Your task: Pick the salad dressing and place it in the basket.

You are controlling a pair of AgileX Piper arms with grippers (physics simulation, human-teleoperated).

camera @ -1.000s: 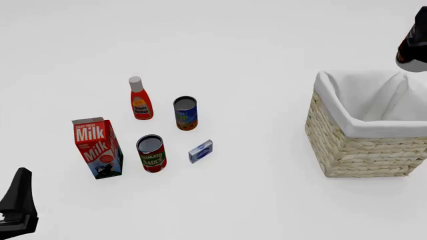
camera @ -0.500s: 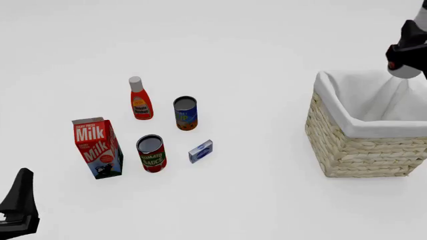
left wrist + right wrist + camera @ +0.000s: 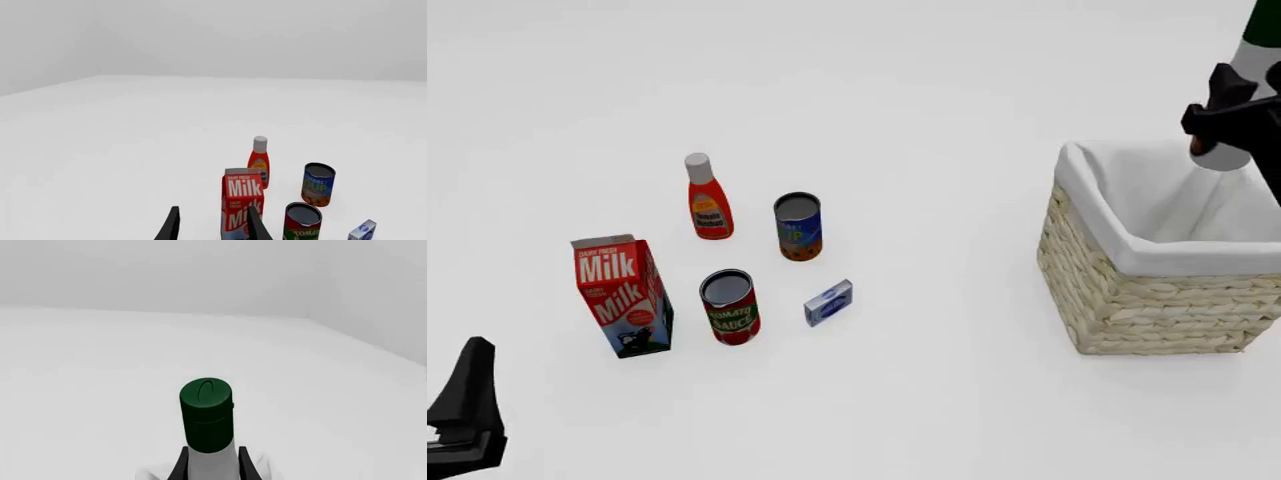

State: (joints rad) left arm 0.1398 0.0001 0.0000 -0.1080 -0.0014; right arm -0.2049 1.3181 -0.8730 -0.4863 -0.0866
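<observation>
A plain white desk (image 3: pixel 961 100) under flat white light, and at the right edge of the frame the right gripper (image 3: pixel 1228 115) has slid in from the corner over the last second, its jaws clamped on the salad dressing (image 3: pixel 208 425), green cap up. It now hangs above the basket's (image 3: pixel 1148 300) far rim, so the drop looks close. The basket's white lining shows nothing inside. The left gripper (image 3: pixel 212 227) idles lower left, jaws narrowly apart, holding nothing, near the milk carton (image 3: pixel 622 295).
</observation>
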